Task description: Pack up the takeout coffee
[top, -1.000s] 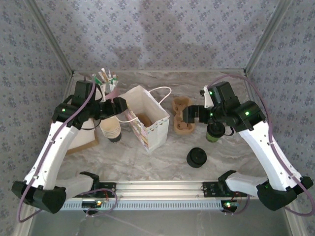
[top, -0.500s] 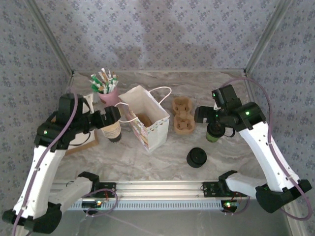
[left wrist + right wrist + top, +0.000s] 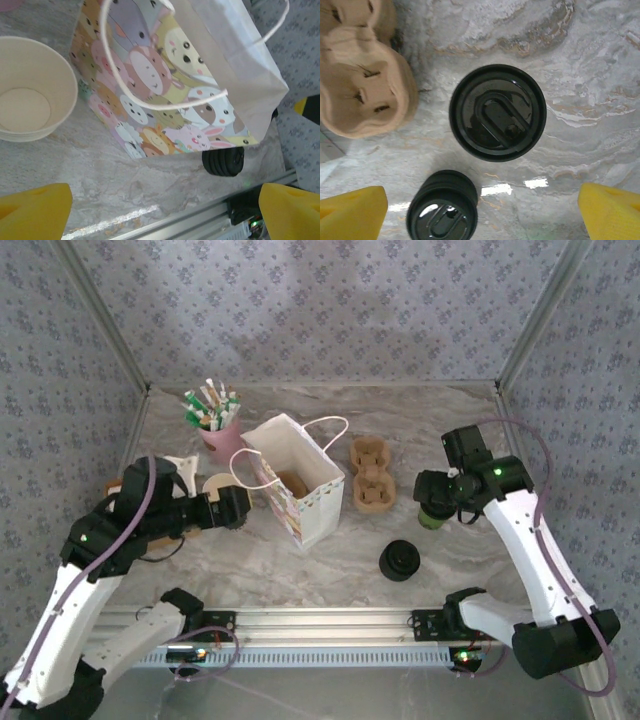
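On the right side of the marble table (image 3: 580, 75), the takeout coffee (image 3: 497, 119) was seen upright with its black lid on, just beside the cardboard cup carrier (image 3: 362, 95) and near the pile of loose lids (image 3: 442, 212). The right gripper (image 3: 432, 495) was poised above it, fingers (image 3: 612, 212) spread wide, nothing grasped. The left gripper (image 3: 162, 210) was likewise spread wide and empty, pointed at the cartoon-printed paper bag (image 3: 165, 105), with the stack of cups (image 3: 35, 90) beside the bag.

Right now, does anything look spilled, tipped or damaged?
Nothing stands out. The lidded coffee cup stands upright beside the pulp carrier; the gift bag is upright and open; no spill shows on the table.
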Action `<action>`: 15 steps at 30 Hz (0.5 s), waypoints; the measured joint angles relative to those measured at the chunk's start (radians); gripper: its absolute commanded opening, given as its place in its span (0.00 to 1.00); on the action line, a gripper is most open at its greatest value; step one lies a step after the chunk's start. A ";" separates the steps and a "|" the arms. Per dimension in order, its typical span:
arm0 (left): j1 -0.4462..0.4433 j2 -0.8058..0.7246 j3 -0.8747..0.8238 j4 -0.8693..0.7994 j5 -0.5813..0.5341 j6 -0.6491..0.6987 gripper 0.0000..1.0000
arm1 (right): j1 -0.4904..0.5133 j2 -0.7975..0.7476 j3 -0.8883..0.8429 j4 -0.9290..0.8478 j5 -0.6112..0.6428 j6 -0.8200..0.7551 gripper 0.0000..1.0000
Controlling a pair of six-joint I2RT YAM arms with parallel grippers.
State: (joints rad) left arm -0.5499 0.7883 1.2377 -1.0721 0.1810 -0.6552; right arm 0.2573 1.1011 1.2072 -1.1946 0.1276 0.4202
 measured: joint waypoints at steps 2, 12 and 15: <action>-0.070 0.006 0.000 0.002 -0.038 -0.012 0.91 | -0.026 0.002 -0.035 0.011 -0.007 -0.020 0.93; -0.229 0.019 0.000 -0.003 -0.162 -0.038 0.86 | -0.092 0.122 -0.082 0.051 -0.064 -0.067 0.91; -0.229 0.018 0.000 -0.005 -0.176 -0.038 0.86 | -0.092 0.157 -0.077 0.048 -0.064 -0.071 0.91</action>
State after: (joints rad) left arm -0.7792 0.8059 1.2377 -1.0775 0.0048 -0.6930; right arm 0.1650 1.2579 1.1297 -1.1469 0.0635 0.3489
